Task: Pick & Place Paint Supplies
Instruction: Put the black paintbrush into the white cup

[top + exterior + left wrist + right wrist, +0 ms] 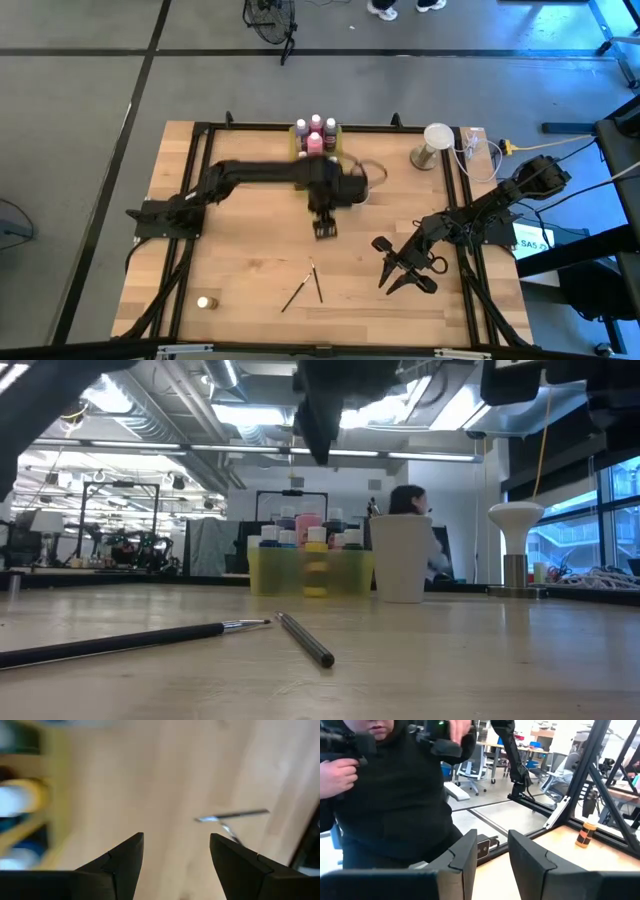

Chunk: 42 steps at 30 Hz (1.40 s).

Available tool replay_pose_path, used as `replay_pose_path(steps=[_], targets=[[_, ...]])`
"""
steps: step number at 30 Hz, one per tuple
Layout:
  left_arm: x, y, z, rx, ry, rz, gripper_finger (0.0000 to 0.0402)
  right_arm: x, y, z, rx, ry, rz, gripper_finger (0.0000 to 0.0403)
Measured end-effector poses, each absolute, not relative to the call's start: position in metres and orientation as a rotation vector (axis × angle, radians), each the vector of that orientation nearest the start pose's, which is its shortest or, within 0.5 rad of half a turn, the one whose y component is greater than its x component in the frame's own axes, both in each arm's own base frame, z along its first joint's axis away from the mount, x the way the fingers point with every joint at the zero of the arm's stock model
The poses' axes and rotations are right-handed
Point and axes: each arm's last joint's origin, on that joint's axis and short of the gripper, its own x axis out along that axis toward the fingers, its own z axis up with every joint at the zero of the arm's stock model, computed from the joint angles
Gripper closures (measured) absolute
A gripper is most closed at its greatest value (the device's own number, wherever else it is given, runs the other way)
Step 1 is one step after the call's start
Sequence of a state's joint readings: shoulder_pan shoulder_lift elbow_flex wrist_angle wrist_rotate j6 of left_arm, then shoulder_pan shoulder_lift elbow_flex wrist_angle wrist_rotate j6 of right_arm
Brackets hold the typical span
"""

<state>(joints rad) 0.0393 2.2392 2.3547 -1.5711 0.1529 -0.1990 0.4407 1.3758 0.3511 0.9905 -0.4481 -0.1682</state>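
Two thin dark paint brushes with pale tips (305, 283) are seen lying on the pale wooden worktop (240, 270), towards its front edge and roughly midway across. In the high view the pair forms a narrow V: the tips nearly meet at the far end and the handles splay towards the front edge, so both long axes run mostly front-to-back.

A cluster of small paint bottles, some pink or red, with white caps (315, 133) is noted inside a translucent yellow rectangular tray (262, 570) at the back edge of the worktop. One further small bottle with a pale cap (203, 302) stands alone near the front-left corner. A white cup (400, 557) stands just beside the tray in the low view.

The left gripper (325, 229) hangs over the worktop between tray and brushes; the brushes lie frontward of it. Its fingers (125, 855) are spread, with nothing between them. In the left wrist view a brush is visible beyond the fingers, off to one side.

The right gripper (393, 283) hangs at the right, level with the brushes; its fingers (465, 855) are parted, holding nothing.

Judgement: both grippers are near; a wrist turn is likely needed to straddle a brush across its long axis.
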Motion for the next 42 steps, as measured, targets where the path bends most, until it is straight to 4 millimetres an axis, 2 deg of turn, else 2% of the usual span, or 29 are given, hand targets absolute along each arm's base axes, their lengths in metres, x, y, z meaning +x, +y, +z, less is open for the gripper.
replay_pose_path(steps=[4, 8, 12, 17, 19, 23, 29, 35, 42], targets=[[0.429, -0.046, 0.302, -0.244, 1.476, 0.011, 0.0178, 0.212, 0.116, 0.181, -0.125, -0.025, 0.898, 0.0290], [0.420, -0.097, 0.297, -0.176, 1.480, 0.102, 0.0178, 0.208, 0.122, 0.181, -0.112, -0.014, 0.928, 0.0291], [0.414, -0.135, 0.293, -0.112, 1.349, 0.312, 0.0180, 0.204, 0.130, 0.180, -0.112, -0.013, 0.965, 0.0291], [0.412, -0.169, 0.278, -0.224, 1.230, 0.428, 0.0180, 0.199, 0.137, 0.180, -0.112, -0.009, 1.002, 0.0291], [0.409, -0.174, 0.267, -0.315, 1.231, 0.511, 0.0180, 0.197, 0.139, 0.180, -0.112, -0.010, 1.013, 0.0291], [0.404, -0.172, 0.242, -0.444, 1.336, 0.607, 0.0180, 0.193, 0.144, 0.180, -0.112, -0.011, 1.039, 0.0291], [0.411, -0.160, 0.222, -0.561, 1.399, 0.577, 0.0180, 0.189, 0.150, 0.180, -0.113, -0.012, 1.067, 0.0291], [0.416, -0.154, 0.209, -0.594, 1.419, 0.524, 0.0180, 0.189, 0.150, 0.180, -0.113, -0.013, 1.067, 0.0291], [0.409, -0.153, 0.186, -0.590, 1.498, 0.536, 0.0180, 0.189, 0.150, 0.180, -0.113, -0.011, 1.068, 0.0291]])
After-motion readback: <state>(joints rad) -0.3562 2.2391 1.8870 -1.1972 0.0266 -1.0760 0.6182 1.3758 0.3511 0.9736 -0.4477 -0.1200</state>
